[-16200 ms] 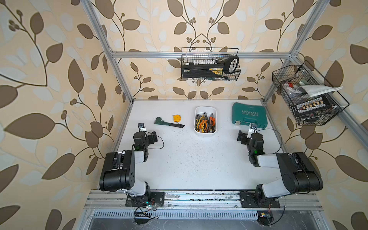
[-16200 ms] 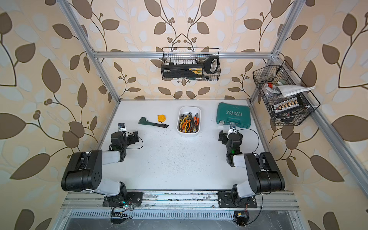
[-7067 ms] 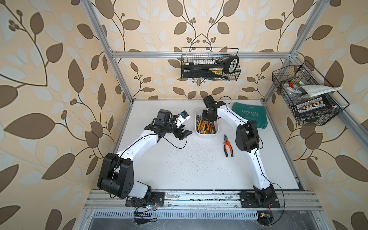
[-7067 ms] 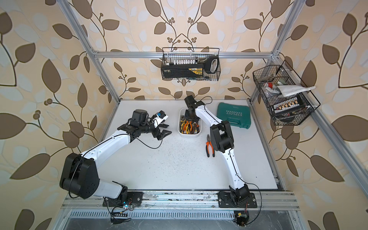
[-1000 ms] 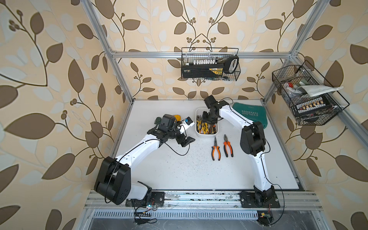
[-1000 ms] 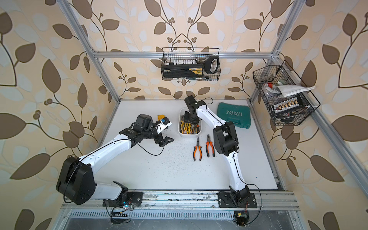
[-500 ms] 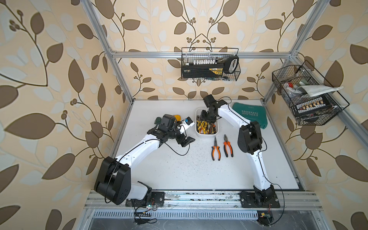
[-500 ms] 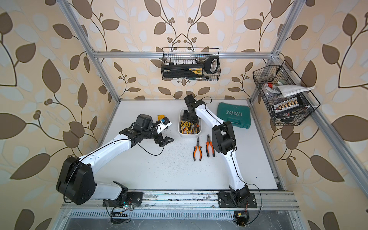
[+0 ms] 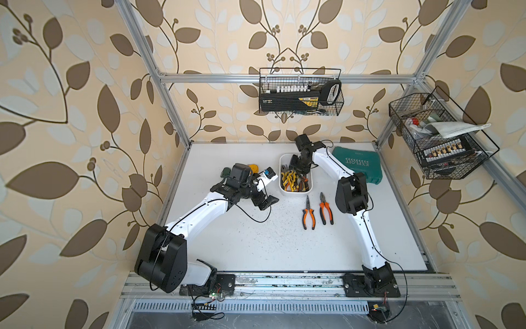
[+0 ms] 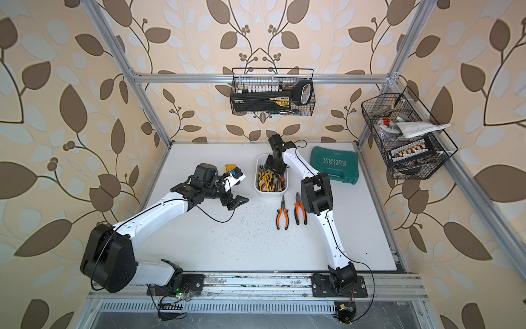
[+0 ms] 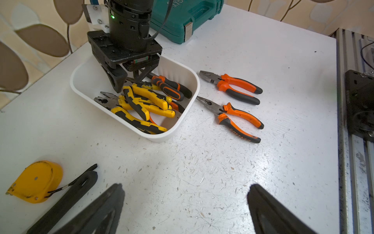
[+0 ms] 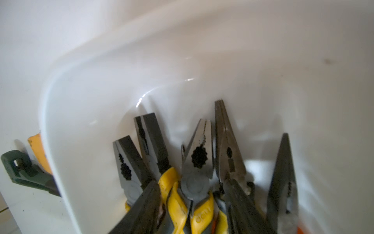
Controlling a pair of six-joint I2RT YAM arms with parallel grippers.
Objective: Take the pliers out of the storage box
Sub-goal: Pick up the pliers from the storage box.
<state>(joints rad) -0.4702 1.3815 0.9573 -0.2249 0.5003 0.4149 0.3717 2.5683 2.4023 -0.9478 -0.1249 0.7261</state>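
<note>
The right tool (image 11: 130, 81) sits down inside the box (image 9: 296, 194), fingers half apart astride a yellow-handled pair (image 12: 194, 188). Gripping or not, can't tell. The pliers (image 11: 145, 99) lie heaped there, centre of both top views: steel-heavy, stiff, handles tangled. I'd take one near the joint, on rubber, not slick steel. Two orange pairs (image 9: 308, 208) lie on the tabletop (image 9: 256, 242) just below the box. The left tool (image 11: 186, 187) hovers wide open, empty. Green case (image 9: 358, 165) right, tape measure (image 11: 34, 182) left: neither blocks.
</note>
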